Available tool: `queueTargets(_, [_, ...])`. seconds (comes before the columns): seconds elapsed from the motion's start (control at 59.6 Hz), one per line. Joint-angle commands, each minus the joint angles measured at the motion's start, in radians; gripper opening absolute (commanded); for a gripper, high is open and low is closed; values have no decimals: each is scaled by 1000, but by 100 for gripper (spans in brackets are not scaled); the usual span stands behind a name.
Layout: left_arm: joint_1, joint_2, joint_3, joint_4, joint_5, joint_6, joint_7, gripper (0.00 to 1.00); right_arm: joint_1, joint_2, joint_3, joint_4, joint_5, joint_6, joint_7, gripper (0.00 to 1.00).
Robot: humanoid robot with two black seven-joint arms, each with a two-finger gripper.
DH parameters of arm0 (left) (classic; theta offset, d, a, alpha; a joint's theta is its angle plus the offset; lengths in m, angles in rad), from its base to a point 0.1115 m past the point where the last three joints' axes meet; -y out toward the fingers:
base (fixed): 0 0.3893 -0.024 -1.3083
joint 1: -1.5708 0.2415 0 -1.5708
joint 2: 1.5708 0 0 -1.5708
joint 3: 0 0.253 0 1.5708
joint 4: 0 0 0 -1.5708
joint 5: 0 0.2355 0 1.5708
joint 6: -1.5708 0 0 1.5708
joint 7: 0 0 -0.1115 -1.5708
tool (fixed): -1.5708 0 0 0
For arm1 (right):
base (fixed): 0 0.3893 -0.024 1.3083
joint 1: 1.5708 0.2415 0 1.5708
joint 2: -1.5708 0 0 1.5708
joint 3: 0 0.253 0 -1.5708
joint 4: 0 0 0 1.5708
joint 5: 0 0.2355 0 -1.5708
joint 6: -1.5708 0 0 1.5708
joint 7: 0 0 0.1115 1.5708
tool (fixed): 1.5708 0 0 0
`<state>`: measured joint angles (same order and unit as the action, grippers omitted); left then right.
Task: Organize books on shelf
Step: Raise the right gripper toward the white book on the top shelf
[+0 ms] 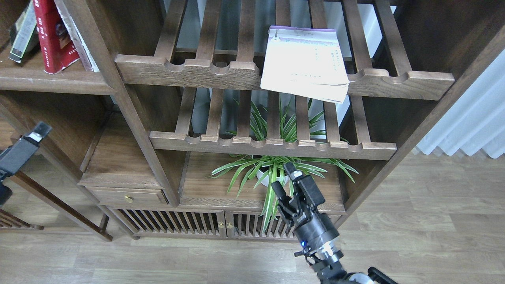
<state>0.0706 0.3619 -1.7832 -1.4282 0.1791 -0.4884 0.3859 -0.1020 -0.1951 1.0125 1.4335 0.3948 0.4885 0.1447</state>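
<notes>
1. The right gripper (pixel 283 178) rises from the bottom edge of the head view, its two fingers parted with a clear gap between them and nothing held
2. It sits in front of the potted spider plant (pixel 276 173), whose striped green leaves spread over the lower board of the bookcase (pixel 130 118), above the slatted cabinet doors (pixel 221 225)
3. The left gripper (pixel 23 146) shows only at the left edge as a dark block with a pale tip; I cannot tell whether its fingers are apart or together
4. The cream-white book (pixel 303 63) with the purple top band lies flat, cover up, on the upper slatted rack (pixel 189 71), its lower edge sticking out past the scalloped front rail and sagging a little at the right corner
5. Below that is a second slatted rack (pixel 272 148), with the plant's leaves poking up between its slats
6. The shelf (pixel 55 81), a solid dark-brown board with a thick front edge, is at the upper left
7. On it the red book (pixel 53 37) stands leaning, its bottom corner near the front edge
8. The grey-black book (pixel 23 33) with a pale green panel leans just left of the red one
9. A thin white book (pixel 81 41) leans against the red one's right side, next to the upright post
10. Grey wood-look floor (pixel 414 244) and a pale curtain (pixel 473 122) fill the right side
</notes>
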Motion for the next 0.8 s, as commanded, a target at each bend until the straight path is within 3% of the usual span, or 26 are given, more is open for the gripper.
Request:
queueTargets(0.0, [0,-1,5,8,0,0,1,100,18,-44,64,38,-1,0,-1,94])
queueTargets(0.285, [-2,-3,11,20,0,0,1,100,42,-104,72,90,-68,0,-2,91])
queueTargets(0.57, [0,-3,-1,23,0,0,-2,100,27,-121,305,104,-54,0,10,91])
queueTargets(0.788, [0,-1,-5,38,-1,0,-2,100,28,-122,348,102,-33,0,10,91])
